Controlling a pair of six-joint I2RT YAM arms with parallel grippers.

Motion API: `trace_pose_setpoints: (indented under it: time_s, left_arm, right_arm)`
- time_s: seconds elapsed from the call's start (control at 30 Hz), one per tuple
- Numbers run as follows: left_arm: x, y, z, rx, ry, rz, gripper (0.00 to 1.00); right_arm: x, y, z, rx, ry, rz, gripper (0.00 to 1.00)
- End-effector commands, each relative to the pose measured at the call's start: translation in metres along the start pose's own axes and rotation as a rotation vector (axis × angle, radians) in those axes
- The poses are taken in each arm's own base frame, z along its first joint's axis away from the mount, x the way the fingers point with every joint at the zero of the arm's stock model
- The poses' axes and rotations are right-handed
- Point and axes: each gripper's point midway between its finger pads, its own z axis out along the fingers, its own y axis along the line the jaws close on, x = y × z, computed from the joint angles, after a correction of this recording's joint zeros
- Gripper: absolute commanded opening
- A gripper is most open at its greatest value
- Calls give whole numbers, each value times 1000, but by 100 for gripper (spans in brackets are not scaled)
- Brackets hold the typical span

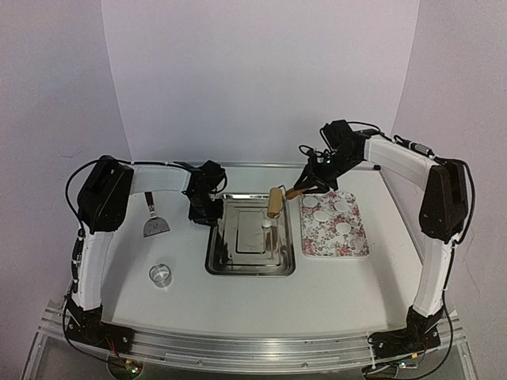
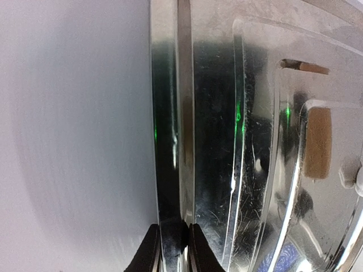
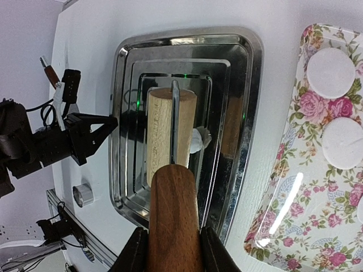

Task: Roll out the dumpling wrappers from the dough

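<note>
Task stuff first: one small white dough lump (image 3: 199,139) sits mid-floor in the steel tray (image 2: 167,113). It peeks out at the right side of the pale roller, and I can't tell if the roller is touching it or hanging just above. Four finished dumpling wrappers (image 1: 322,215) lie flat and apart on the floral tray (image 1: 352,247), just right of the steel one. The right gripper (image 3: 173,250) has its jaws clamped on the dark handle of the wooden rolling pin (image 3: 170,130), with the roller pointing out over the tray centre. The left gripper (image 2: 173,249) has its jaws pinched on the steel tray's left rim, fingers (image 2: 148,252) either side of the lip. The scraper (image 1: 154,224) and clear ring cutter (image 1: 161,275) sit unused on the table (image 1: 317,301), left of the trays.

Handling guess: the dough is light, soft and probably tacky, so it should flatten under modest pressure but may stick to the roller or smear. Roll over its middle rather than grabbing it. The wrappers look thin and floppy and likely tear, so they are better lifted from underneath or by an edge than pinched in the centre. The steel tray looks slick on the table, so the rim pinch is a sensible brace. The pin is rigid, and the handle is the right place to hold it.
</note>
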Motion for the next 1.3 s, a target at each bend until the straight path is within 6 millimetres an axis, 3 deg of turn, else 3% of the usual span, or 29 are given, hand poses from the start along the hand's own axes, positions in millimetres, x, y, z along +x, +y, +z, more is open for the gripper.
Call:
trace_pose_setpoints:
  time_s: [0.0, 0.3, 0.57, 1.27]
  left_arm:
    - [46, 27, -7, -132, 80, -6, 0]
    - [79, 27, -11, -121, 108, -47, 0]
    - [84, 24, -9, -115, 111, -54, 0]
    - [84, 23, -9, -122, 106, -37, 0]
  right_arm:
    - [4, 32, -21, -118, -7, -68, 0]
    - [37, 29, -10, -174, 148, -39, 0]
    - [59, 11, -2, -121, 231, 6, 0]
    - [39, 11, 21, -97, 196, -55, 0]
